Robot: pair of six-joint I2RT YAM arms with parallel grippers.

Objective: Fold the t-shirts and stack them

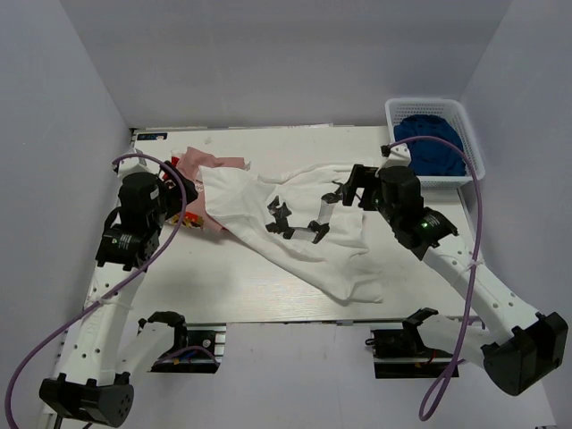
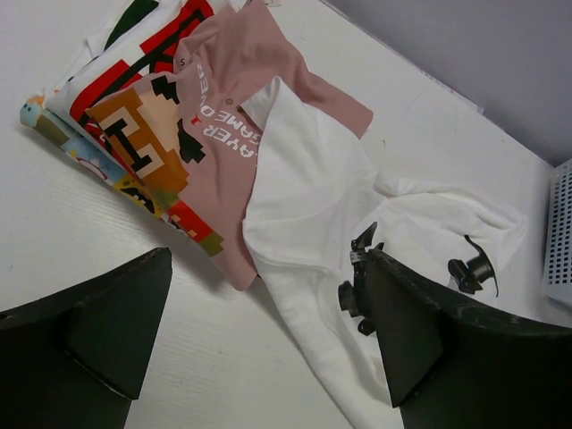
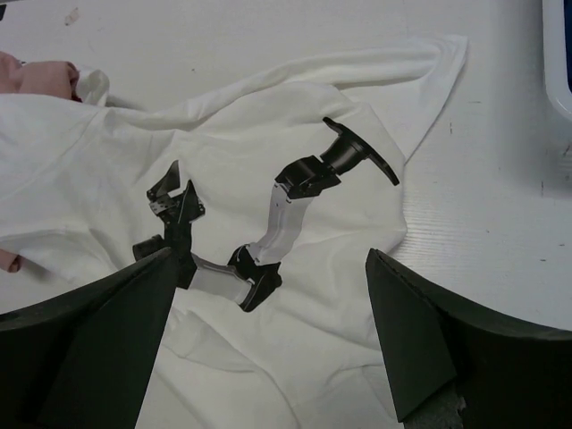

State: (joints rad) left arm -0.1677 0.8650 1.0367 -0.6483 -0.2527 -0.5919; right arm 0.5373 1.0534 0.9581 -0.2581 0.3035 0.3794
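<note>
1. My left pincer (image 2: 268,335) is spread wide and has hold of nothing. It hangs over the left part of the surface (image 1: 223,286), near the edge of the shirt pile.
2. My right pincer (image 3: 264,335) is also fully spread and empty. It hovers above the white t-shirt (image 1: 304,228), and its wrist view shows bare cloth between the two fingers.
3. The white t-shirt lies rumpled and unfolded across the middle of the surface, running diagonally from the far left toward the near right. Its black robot-arm print (image 3: 286,210) faces up.
4. The far-left edge of the white t-shirt overlaps the pink t-shirt (image 2: 228,116), so the two are touching.
5. The pink t-shirt lies crumpled at the far left of the surface, partly over the printed t-shirt (image 2: 134,116). White lettering shows on the pink cloth, but I cannot read all of it.
6. The printed t-shirt, with red, yellow and black blocks, sits lowest in that pile. Its left edge is closest to my left arm.
7. A white basket (image 1: 393,121) stands at the far right corner of the surface, with a blue cloth (image 1: 433,138) inside. It is just beside my right arm and apart from the shirts.
</note>
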